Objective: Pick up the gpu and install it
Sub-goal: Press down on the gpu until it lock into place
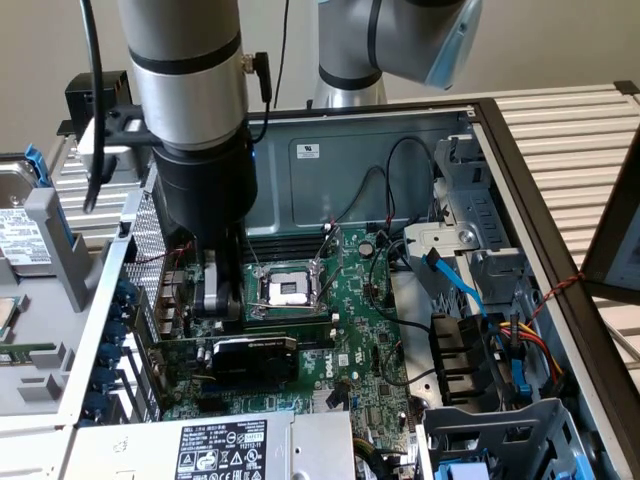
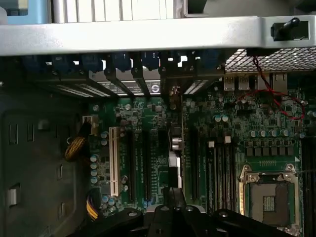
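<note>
The computer case [image 1: 520,190] looks like bare sheet metal, grey and matt, with a perforated metal grille [image 1: 146,235] on its rear wall beside the motherboard. The motherboard [image 1: 365,330] is green circuit board with a slight sheen, its processor socket [image 1: 288,290] framed in bright polished metal. Standing upright on the motherboard, the gpu [image 1: 252,357] wears a black plastic shroud, fairly matt. Above the motherboard, the arm [image 1: 185,60] is smooth satin silver metal with a glossy black section below. The gripper [image 2: 173,210] looks like matt black plastic.
</note>
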Tool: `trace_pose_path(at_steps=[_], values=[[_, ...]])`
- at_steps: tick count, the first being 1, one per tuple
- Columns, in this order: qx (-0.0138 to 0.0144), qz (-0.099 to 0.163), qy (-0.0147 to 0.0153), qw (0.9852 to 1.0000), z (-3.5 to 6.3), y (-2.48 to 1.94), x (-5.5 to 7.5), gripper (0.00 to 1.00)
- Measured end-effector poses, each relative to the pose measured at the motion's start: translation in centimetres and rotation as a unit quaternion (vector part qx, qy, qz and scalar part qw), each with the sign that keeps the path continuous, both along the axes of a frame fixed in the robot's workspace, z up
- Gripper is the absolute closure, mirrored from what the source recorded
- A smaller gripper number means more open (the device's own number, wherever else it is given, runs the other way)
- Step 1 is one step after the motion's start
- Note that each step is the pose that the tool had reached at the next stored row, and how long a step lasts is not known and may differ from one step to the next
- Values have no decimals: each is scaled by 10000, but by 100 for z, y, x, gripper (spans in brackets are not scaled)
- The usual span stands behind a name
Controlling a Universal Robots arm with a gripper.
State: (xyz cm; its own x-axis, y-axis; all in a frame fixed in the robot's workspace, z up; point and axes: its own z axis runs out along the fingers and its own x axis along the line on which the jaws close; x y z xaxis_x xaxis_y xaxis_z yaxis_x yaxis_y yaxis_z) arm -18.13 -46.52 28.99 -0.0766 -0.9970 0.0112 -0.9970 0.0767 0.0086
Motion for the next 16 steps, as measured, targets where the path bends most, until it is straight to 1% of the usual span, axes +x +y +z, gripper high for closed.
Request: trace_pose_path(at_steps=[2,3,7,10,11,12,14,15,16], values=[[10,0,14,10000,-5,-1,71,89],[14,1,23,10000,-14,-1,87,89],[43,1,84,10000,-33,0,88,89],[85,1,88,9999,-71,0,88,89],[104,2,89,9999,-85,0,88,89],[123,2,89,9999,-95,0,86,89],[182,2,90,9998,-112,3,81,89],[198,2,98,9998,-117,4,74,89],[205,2,108,9997,-124,5,65,89]])
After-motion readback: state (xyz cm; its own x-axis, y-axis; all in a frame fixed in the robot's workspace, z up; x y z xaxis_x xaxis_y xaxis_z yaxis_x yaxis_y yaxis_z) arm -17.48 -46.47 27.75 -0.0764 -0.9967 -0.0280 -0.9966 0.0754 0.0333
